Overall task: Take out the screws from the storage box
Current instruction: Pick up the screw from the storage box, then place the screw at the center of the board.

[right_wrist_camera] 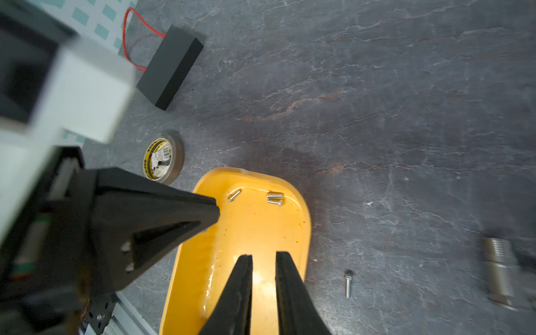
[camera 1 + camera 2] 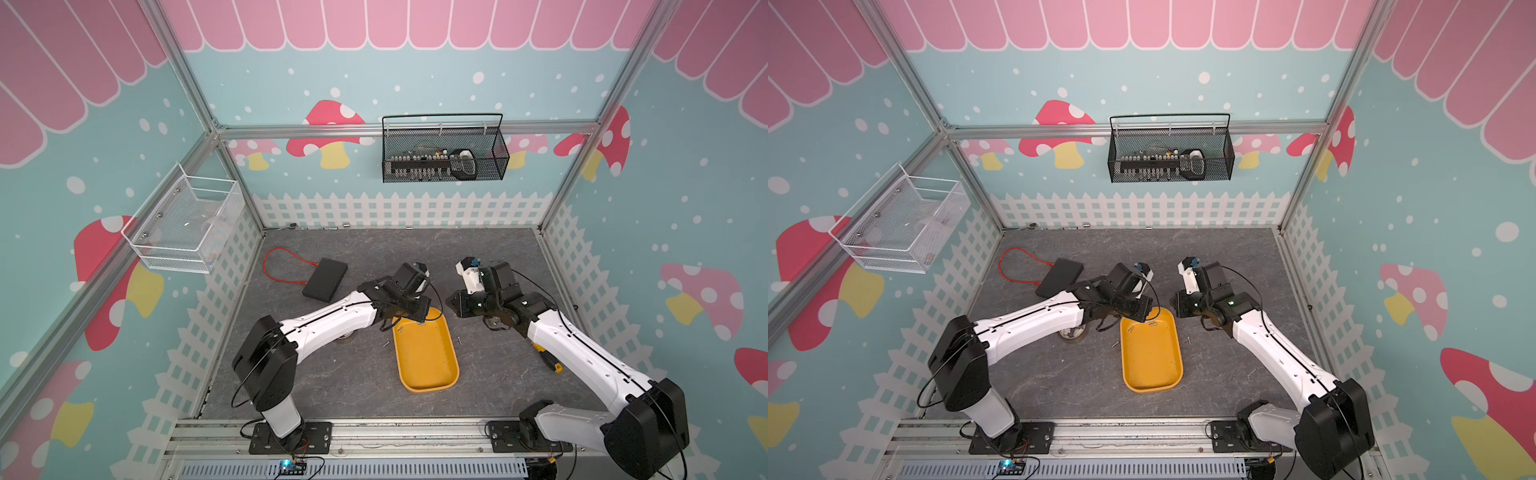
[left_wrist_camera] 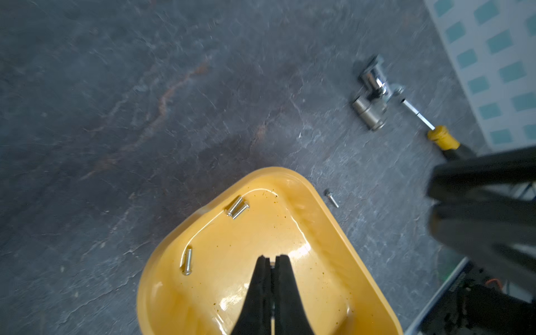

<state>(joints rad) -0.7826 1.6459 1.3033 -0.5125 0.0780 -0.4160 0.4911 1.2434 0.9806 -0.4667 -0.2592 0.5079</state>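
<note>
The left gripper (image 3: 272, 260) is squeezed fully closed above the yellow box (image 3: 261, 232), with three screws (image 3: 237, 207) lying by its far end wall, just past the tips. Whether anything's pinched can't be made out tbh. The right gripper (image 1: 264, 255) is held by the box's far corner with a narrow gap, nothing gripped. A loose screw (image 3: 332, 198) is spotted on the table (image 3: 145, 116) beside the box's long edge, tape roll (image 1: 162, 158) nearby.
</note>
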